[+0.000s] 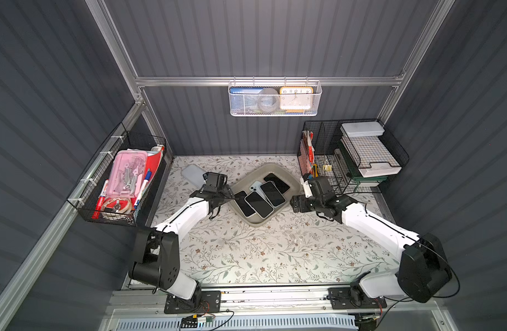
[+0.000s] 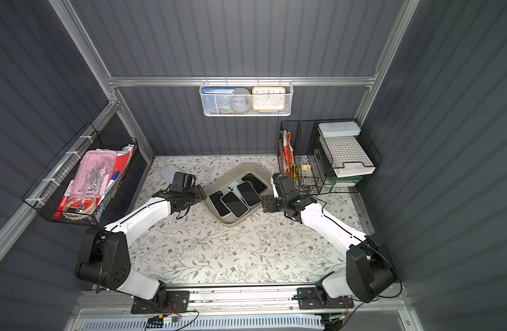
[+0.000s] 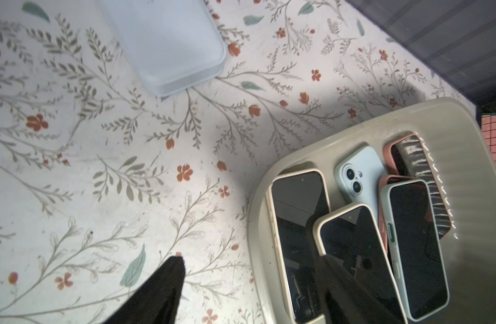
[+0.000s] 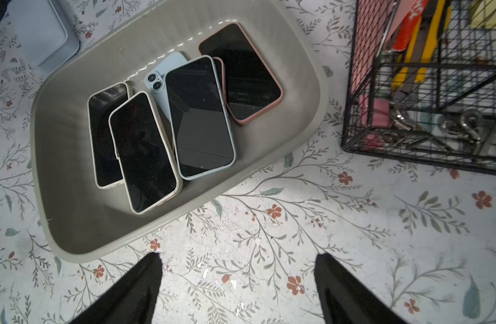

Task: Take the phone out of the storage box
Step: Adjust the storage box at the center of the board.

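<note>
Several phones [image 4: 201, 112] lie overlapped in the storage box [image 4: 72, 224], edges raised for gripping; left gripper [image 3: 252, 259] straddles its rim, spread wide, likely lining up; right gripper [image 4: 239, 256] hovers equally spread over the table [image 4: 297, 224] beside it

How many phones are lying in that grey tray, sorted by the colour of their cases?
Cream-cased phones: 2
Pale blue phones: 2 (one lies face down)
Pink-cased phones: 2 (one mostly hidden under a blue one)
Total in the storage box: 6
</note>
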